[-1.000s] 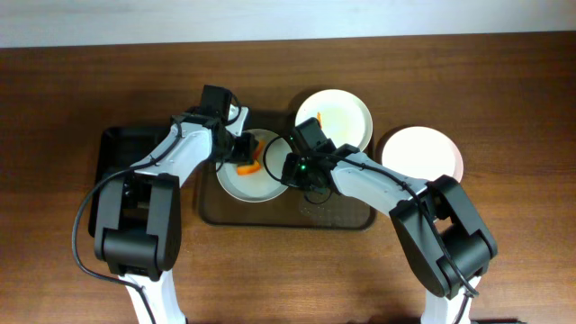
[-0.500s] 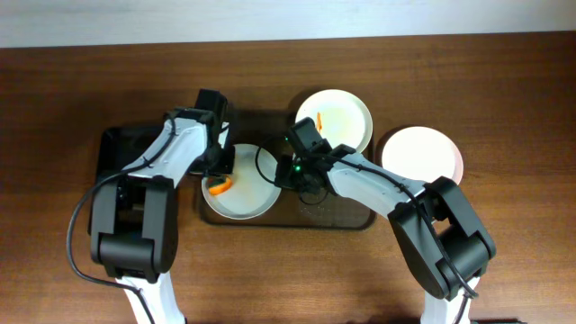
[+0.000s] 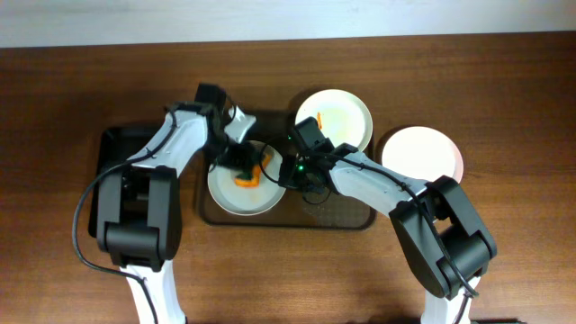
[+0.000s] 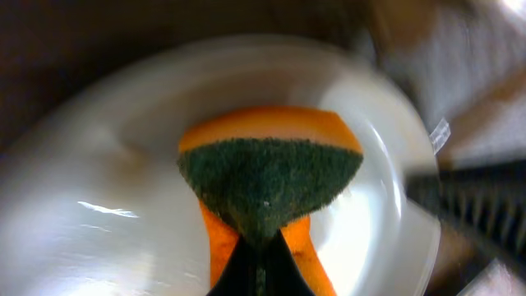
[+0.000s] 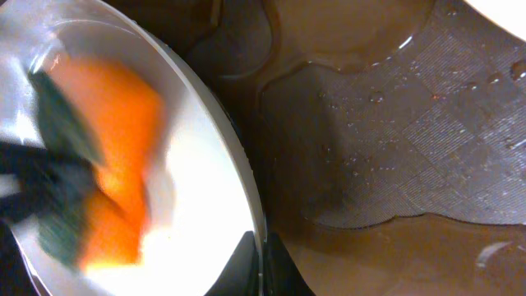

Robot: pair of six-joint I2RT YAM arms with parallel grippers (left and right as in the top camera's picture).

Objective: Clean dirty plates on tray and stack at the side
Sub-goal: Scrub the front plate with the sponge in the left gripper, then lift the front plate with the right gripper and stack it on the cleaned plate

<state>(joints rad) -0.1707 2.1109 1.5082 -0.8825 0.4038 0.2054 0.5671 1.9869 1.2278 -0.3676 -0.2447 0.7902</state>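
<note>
Robot lab bench: wooden table [image 3: 522, 90], plain white wall [image 3: 270, 18].

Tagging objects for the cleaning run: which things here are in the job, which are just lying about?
Job: sponge, wiped plate, streaked plate, plain plate, brown tray.
Lying about: black tray.

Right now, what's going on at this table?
The left end effector presses an orange-and-green sponge onto a white plate on the brown tray, while the right end effector pinches that plate's rim. A second plate with an orange streak sits at the tray's far right corner. A third plate lies on the table, right of the tray.
</note>
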